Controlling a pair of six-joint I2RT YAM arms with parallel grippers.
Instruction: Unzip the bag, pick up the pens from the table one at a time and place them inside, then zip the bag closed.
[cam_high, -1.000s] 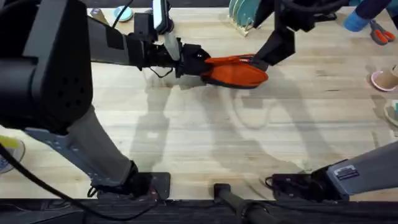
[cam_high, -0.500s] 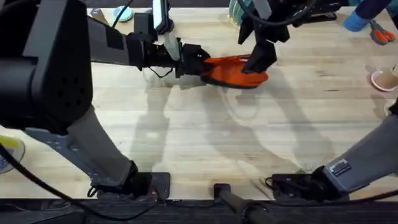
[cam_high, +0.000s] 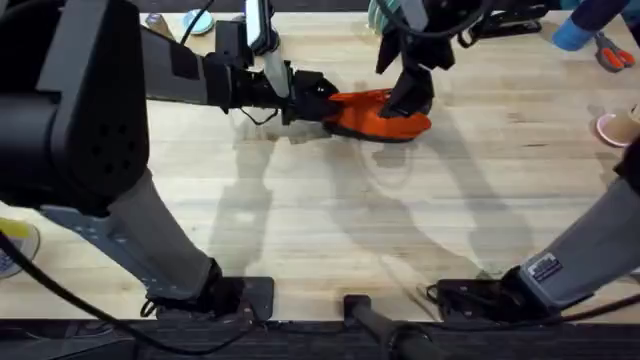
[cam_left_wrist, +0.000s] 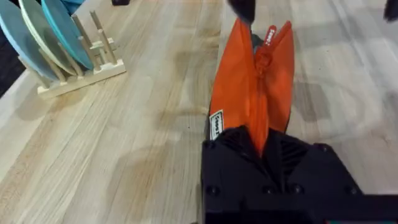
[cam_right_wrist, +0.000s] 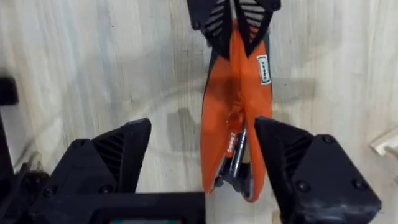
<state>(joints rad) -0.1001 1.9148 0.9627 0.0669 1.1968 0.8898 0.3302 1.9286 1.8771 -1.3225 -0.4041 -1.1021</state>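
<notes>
The left gripper (cam_high: 318, 100) is clamped on one end of the bag (cam_high: 378, 113), which lies on the bench (cam_high: 330, 220) at its far middle; its fingertips are buried in the orange fabric. The right gripper (cam_right_wrist: 202, 155) hangs spread wide over the other end, where the zip gapes and a silvery pen (cam_right_wrist: 236, 158) shows partly inside, its ends hidden. Bare bench surrounds the bag, with a plate rack (cam_left_wrist: 62, 46) off to one side.

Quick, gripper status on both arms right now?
Left gripper: closed on one end of the oblong orange fabric pencil pouch.
Right gripper: open, jaws spread above the pouch's other end, holding nothing.
</notes>
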